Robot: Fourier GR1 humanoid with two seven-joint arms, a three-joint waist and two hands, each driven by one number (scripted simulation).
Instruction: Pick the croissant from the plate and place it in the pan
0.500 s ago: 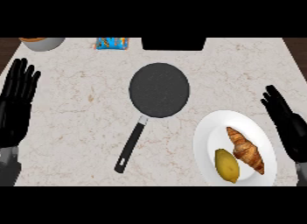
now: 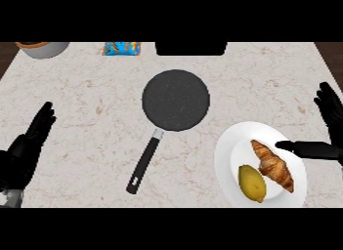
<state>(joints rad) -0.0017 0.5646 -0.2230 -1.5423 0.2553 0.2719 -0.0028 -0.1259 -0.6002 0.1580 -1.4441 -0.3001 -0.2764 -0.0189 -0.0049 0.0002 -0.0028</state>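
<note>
From the head view, the right hand [image 2: 338, 139] shows at the right edge with its fingers [image 2: 331, 108] straight, close together and pointing away from the robot. They hold nothing. Its thumb sticks out to the left over the right rim of the plate [image 2: 228, 155], with the tip near the upper end of the croissant [image 2: 272, 165] but apart from it. Whether the thumb touches the plate cannot be told.

The left hand [image 2: 19, 157] rests open at the lower left, fingers up and holding nothing.

The croissant lies on the right half of the white plate. Its long axis runs from upper left to lower right, with the narrow far end pointing toward the pan [image 2: 176, 100]. A yellow fruit [image 2: 252, 183] lies just beside it on the left.

The dark round pan sits in the middle of the table [image 2: 80, 102], up and left of the plate, with its black handle [image 2: 146, 165] slanting toward the lower left.

The table is pale speckled stone. Along its far edge stand a grey bowl [image 2: 42, 49], a blue packet [image 2: 122, 48] and a black block [image 2: 190, 48]. Dark wood shows beyond the corners.
</note>
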